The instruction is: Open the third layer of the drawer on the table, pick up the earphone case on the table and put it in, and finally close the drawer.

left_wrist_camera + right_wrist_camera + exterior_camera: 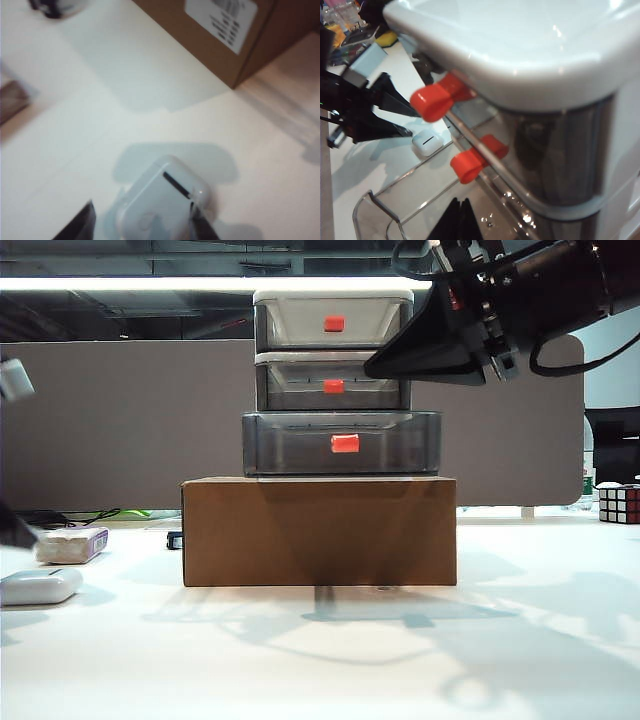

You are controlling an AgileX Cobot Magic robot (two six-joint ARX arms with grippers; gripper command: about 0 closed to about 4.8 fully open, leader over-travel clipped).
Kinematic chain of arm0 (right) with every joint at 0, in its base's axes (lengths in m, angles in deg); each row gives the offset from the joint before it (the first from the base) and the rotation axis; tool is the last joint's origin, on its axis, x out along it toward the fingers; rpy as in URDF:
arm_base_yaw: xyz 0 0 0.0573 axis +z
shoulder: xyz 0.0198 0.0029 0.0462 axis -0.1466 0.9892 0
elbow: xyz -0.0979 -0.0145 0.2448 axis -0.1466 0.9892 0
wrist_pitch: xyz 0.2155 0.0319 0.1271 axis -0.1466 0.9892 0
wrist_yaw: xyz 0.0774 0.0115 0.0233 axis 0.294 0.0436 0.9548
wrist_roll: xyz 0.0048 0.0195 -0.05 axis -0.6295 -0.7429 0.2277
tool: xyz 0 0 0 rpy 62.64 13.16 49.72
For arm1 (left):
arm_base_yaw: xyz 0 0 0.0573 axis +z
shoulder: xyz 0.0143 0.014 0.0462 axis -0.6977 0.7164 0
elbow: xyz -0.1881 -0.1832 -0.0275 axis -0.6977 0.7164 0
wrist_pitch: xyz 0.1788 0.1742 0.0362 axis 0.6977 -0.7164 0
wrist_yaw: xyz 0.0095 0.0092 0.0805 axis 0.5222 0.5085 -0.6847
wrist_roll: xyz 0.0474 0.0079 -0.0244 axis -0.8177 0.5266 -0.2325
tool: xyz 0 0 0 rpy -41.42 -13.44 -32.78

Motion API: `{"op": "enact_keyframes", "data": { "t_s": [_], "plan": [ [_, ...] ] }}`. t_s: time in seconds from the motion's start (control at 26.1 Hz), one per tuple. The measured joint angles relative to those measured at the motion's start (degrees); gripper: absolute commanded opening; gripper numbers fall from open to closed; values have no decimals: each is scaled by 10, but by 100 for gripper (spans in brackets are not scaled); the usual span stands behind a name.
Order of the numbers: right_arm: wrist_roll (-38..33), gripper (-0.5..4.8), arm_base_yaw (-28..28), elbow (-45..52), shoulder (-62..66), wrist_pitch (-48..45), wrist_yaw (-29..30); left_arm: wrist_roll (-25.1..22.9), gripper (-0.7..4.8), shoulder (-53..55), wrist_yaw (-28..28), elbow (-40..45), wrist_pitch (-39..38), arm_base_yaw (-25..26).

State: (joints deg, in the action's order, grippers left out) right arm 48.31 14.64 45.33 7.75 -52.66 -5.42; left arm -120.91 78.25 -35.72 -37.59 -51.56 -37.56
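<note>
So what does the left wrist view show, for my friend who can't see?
The white earphone case lies on the white table, just past the open left tool's two dark fingers. A brown cardboard box sits beyond it.

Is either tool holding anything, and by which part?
Nothing held. Left tool open near the earphone case on the table; right tool shut, empty.

right gripper closed above open third layer, earphone case beyond

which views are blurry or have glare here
Exterior view: sharp, bright ceiling strip, soft shadows on the table. Left wrist view: soft and washed out, earphone case just past the left hand's fingers. Right wrist view: the drawer blurred close up, glare on its top.
</note>
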Motion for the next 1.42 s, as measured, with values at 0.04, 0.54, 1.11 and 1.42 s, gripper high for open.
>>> {"op": "enact_keyframes", "data": {
  "t_s": [0.04,0.54,1.11,1.42],
  "plan": [
    [0,-2,0,0,0,4,0,-10,238,15,3,-1,3,0],
    [10,-1,0,0,0,34,0,-127,244,116,38,-10,43,0],
    [10,-2,0,0,0,34,0,-129,369,171,98,-22,84,-3],
    [11,-2,0,0,0,34,0,-103,368,175,73,-22,127,-40]
  ]
}}
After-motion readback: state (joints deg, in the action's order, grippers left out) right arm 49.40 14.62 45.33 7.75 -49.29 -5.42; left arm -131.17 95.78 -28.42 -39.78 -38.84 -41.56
